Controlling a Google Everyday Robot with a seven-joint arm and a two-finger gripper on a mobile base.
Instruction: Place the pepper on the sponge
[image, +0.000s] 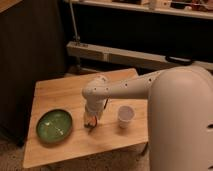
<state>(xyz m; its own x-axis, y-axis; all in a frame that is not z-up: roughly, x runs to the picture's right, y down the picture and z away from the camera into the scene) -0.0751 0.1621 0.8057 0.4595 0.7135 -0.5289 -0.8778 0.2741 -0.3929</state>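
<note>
End effector (91, 122) low over the counter (55, 95), orange pepper (88, 119) at its tip; grip I cannot tell, sponge unseen, placement unsettled

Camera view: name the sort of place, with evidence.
Probably a robot lab or workshop: small wooden table with green plate and white cup, metal shelving behind, the hand low over the table between them.
</note>
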